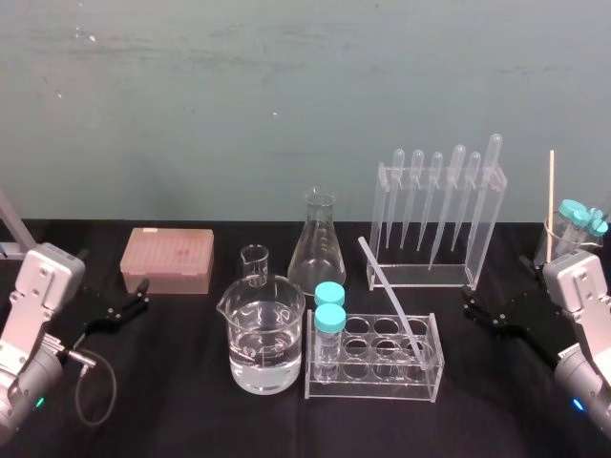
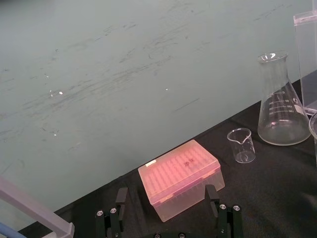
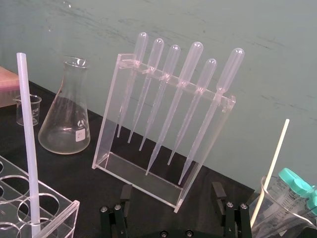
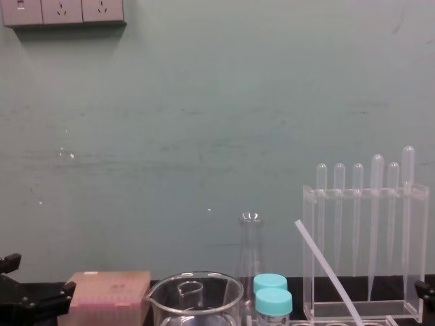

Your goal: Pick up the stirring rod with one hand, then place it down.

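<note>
Right gripper (image 1: 474,307) low at table's right side, jaws spread wide, empty. Left gripper (image 1: 129,299) same, far left. Stirring rod (image 1: 389,298) leans in tube rack (image 1: 372,386), untouched.

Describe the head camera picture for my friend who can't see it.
A stirring rod leans in a tube rack, untouched. The left end effector and right end effector are open at either side. A water beaker and pipette rack stand nearby.
</note>
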{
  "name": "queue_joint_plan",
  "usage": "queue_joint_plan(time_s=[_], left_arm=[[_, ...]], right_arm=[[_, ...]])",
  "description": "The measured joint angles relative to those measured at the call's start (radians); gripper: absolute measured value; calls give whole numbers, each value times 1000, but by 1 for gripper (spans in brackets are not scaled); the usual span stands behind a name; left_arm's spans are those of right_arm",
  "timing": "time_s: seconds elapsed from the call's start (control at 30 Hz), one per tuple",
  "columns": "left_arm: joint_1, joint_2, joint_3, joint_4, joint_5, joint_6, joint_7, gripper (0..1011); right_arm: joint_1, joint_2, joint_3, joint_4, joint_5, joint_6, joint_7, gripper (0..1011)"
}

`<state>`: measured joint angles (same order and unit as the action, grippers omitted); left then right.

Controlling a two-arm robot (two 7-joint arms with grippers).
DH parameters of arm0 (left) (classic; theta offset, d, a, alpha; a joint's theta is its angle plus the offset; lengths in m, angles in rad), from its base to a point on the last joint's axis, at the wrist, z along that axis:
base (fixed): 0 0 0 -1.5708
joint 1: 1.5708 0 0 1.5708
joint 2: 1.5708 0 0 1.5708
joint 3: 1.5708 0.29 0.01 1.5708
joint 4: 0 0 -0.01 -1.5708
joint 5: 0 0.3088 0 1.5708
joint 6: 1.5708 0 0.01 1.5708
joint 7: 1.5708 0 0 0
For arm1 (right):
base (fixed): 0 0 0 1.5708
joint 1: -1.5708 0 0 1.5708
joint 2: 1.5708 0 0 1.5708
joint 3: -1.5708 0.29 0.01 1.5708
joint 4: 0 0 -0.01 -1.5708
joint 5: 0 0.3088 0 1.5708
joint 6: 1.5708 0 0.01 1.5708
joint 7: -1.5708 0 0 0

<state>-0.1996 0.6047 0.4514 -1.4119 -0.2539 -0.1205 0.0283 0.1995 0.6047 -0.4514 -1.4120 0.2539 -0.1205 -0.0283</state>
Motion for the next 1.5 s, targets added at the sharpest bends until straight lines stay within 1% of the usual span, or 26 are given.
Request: queue_joint_plan(time_s=[1.5], left_arm=[[0,0,0,0,0,0,0,1000]], right_arm=[[0,0,0,0,0,0,0,1002]])
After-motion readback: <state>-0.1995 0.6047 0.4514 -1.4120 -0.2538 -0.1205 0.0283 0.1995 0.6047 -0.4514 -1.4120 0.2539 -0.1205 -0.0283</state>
